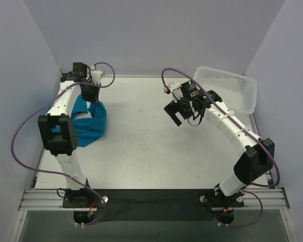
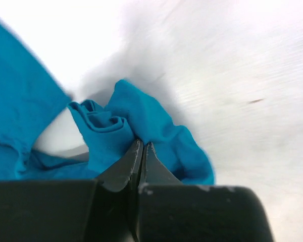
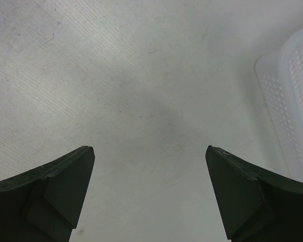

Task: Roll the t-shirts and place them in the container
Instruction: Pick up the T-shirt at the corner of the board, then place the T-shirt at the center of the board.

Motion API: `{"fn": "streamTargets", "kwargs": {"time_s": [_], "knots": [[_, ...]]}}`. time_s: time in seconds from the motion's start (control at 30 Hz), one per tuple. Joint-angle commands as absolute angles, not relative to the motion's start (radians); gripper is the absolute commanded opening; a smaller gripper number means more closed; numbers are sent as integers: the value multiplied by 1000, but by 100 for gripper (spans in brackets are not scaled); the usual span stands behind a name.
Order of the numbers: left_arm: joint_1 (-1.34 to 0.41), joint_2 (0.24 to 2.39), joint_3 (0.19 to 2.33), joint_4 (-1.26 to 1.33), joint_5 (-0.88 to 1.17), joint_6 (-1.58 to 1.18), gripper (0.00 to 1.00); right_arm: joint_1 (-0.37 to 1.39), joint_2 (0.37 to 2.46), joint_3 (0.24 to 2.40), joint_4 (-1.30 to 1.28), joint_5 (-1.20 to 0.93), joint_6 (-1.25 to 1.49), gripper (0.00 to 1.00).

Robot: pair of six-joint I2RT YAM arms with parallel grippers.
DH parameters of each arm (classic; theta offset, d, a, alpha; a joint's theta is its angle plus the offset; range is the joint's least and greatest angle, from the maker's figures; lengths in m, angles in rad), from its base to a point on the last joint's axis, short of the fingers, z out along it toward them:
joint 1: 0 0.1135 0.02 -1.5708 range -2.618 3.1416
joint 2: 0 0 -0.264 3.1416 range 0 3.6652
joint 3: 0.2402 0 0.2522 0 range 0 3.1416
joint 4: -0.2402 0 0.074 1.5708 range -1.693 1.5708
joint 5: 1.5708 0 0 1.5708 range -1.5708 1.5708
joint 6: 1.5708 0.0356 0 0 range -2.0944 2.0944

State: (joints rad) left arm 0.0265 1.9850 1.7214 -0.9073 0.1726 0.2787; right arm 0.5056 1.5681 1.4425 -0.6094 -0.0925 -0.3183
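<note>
The teal-blue t-shirt [image 1: 89,123] lies crumpled at the left side of the table, partly hidden under my left arm. My left gripper [image 1: 95,101] reaches down onto its far edge. In the left wrist view the jaws [image 2: 142,144] are pressed together on a bunched fold of the t-shirt [image 2: 156,118], which is lifted slightly off the table. My right gripper [image 1: 175,113] hovers over bare table right of centre, well apart from the shirt. Its fingers [image 3: 150,149] stand wide open with nothing between them.
A white plastic mesh basket [image 1: 227,88] stands at the back right corner, and its rim [image 3: 293,101] shows at the right edge of the right wrist view. Purple cables loop off both arms. Grey walls close in the table on three sides.
</note>
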Motion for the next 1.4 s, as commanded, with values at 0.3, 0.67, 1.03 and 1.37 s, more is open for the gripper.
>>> {"fn": "streamTargets", "kwargs": {"time_s": [0.3, 0.67, 1.03, 1.37], "knots": [[-359, 1602, 2212, -982, 514, 199, 0, 376, 1588, 1592, -578, 41, -222, 100], [-379, 1634, 2458, -755, 308, 227, 0, 302, 1589, 1615, -580, 60, -196, 100], [-358, 1649, 2286, -649, 56, 265, 0, 302, 1560, 1632, -618, -84, -230, 99], [-69, 1832, 2107, -750, -21, -32, 47, 365, 1578, 1614, -726, -288, -356, 98]]}}
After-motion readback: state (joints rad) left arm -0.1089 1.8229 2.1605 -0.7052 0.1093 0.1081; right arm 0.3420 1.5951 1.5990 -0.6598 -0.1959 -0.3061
